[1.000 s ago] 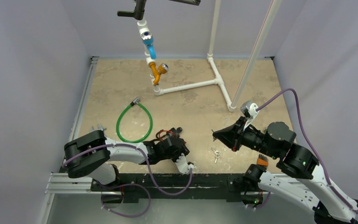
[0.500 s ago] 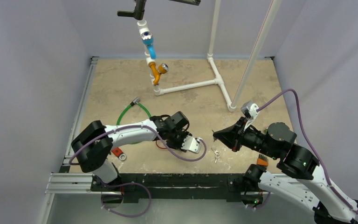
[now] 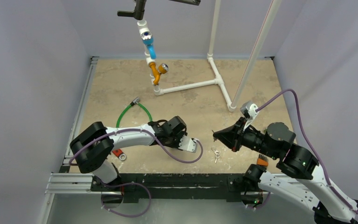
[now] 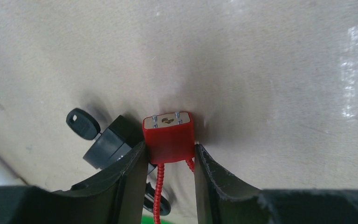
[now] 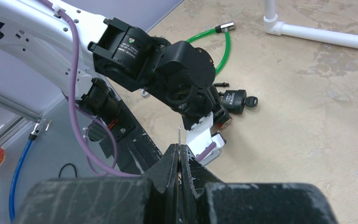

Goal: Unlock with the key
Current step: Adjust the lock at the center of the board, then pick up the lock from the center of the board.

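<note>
A small red padlock (image 4: 169, 135) with a red cable shackle sits between the black fingers (image 4: 130, 172) of my left gripper (image 4: 169, 148). The jaws press on both its sides. Its metal keyhole face points away from the wrist, low over the table. My right gripper (image 5: 179, 147) is shut on a thin metal key (image 5: 179, 135), whose blade sticks out past the fingertips. In the top view the right gripper (image 3: 216, 135) hovers just right of the left wrist, with the key tip aimed toward it.
A black lock (image 4: 107, 144) with a black-headed key (image 4: 82, 123) lies left of the red padlock. A green cable loop (image 3: 119, 122) lies behind the left arm. Loose keys (image 3: 216, 154) and another red lock (image 3: 117, 152) lie near the front edge. A white pipe frame (image 3: 191, 85) stands at the back.
My left arm turned its wrist and shifted the gripper slightly over the table. The red lock near the front edge came into view. My right arm stayed still.
</note>
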`<state>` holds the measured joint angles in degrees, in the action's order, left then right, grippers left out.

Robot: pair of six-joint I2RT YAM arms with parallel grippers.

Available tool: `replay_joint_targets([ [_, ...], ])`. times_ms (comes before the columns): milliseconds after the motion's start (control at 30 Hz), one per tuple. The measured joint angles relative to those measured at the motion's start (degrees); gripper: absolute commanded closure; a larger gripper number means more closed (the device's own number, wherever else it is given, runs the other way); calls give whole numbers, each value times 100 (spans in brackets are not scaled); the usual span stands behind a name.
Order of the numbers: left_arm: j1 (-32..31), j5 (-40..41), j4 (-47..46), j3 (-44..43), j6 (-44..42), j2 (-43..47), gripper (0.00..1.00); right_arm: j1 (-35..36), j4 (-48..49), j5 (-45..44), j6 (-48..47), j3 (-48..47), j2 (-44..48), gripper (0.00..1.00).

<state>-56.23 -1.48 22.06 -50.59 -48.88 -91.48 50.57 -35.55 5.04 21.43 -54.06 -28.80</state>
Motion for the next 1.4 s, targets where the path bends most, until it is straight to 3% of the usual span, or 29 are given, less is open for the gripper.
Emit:
replay_joint_targets([
  [267, -13, 780, -474, 341, -9, 413, 80, 0, 63, 11, -2, 46, -7, 100],
  [533, 57, 994, -765, 356, 35, 337, 67, -2, 87, 24, 0, 101, -63, 100],
  [567, 76, 979, -765, 356, 50, 313, 44, 0, 87, 24, 0, 101, -66, 100],
  [600, 109, 957, -752, 356, 98, 284, 7, -2, 87, 24, 0, 101, -70, 100],
  [633, 138, 940, -737, 356, 122, 267, 1, -2, 87, 24, 0, 101, -74, 100],
  [900, 352, 658, -420, 262, 334, 225, 0, 0, 87, 22, 0, 101, -81, 100],
  [1067, 708, -181, 431, -52, 485, 223, 1, -2, 87, 24, 0, 101, -81, 100],
  [1267, 1589, -1585, 1751, -758, 326, 210, 16, -2, 87, 22, 0, 101, -90, 100],
  [1400, 1657, -1888, 2177, -721, 72, 212, 17, 0, 90, 24, -2, 101, -157, 100],
])
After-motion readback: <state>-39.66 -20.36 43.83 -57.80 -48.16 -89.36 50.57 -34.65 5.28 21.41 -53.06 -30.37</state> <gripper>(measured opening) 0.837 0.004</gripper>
